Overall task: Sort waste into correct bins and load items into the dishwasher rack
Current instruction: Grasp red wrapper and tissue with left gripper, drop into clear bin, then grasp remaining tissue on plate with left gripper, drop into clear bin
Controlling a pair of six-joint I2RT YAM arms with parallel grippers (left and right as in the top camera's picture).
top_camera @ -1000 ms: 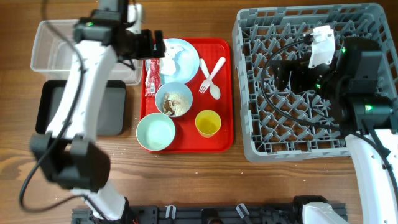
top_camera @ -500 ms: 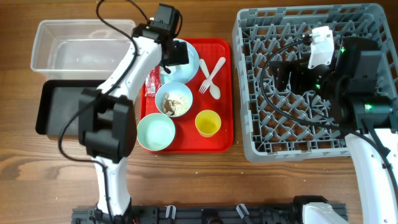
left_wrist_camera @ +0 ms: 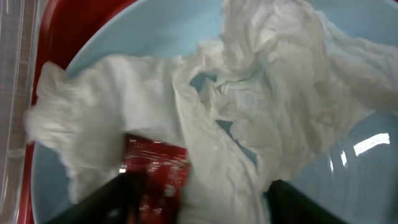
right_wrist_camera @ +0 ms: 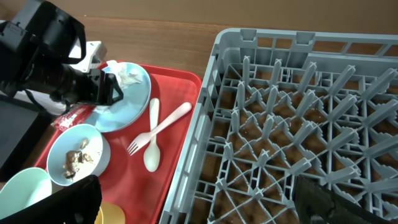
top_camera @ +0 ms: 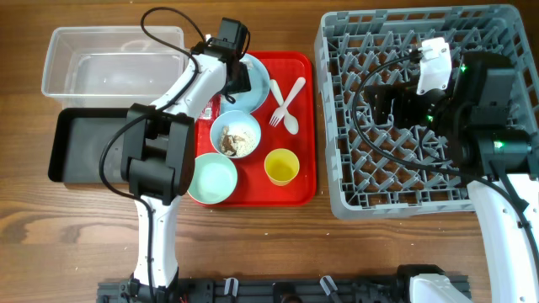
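Two arms show on my feed, and only the left one is near the waste. My left end effector (left_wrist_camera: pixel 199 190) hangs low over the pale blue plate (top_camera: pixel 258 87) at the back of the red serving tray (top_camera: pixel 251 194). Its fingers (left_wrist_camera: pixel 118 199) are spread to either side of the crumpled white napkins (left_wrist_camera: pixel 249 106) heaped on that plate, and I cannot tell whether the tips touch the paper. On the left wrist view a shiny bit of red wrapper (left_wrist_camera: pixel 158 177) peeks out from under the napkins' near edge, between the two fingers. In front of the plate on the serving tray sits the smaller pale bowl (top_camera: pixel 236 135), holding brownish scraps and white crumbs. Nearer me are the mint-green bowl (top_camera: pixel 210 179) at the tray's left corner and the yellow cup (top_camera: pixel 281 166) beside it. The white fork (top_camera: pixel 296 87) and spoon (top_camera: pixel 290 125) lie crossed just right of the plate. The clear tub (top_camera: pixel 109 63) and the black tray (top_camera: pixel 80 147) rest on the worktop (top_camera: pixel 50 244) left of the serving tray, tub behind, tray in front. My right end effector (right_wrist_camera: pixel 199 199) hovers above the grey dishwasher rack (top_camera: pixel 330 168), fingers wide apart with nothing between them.
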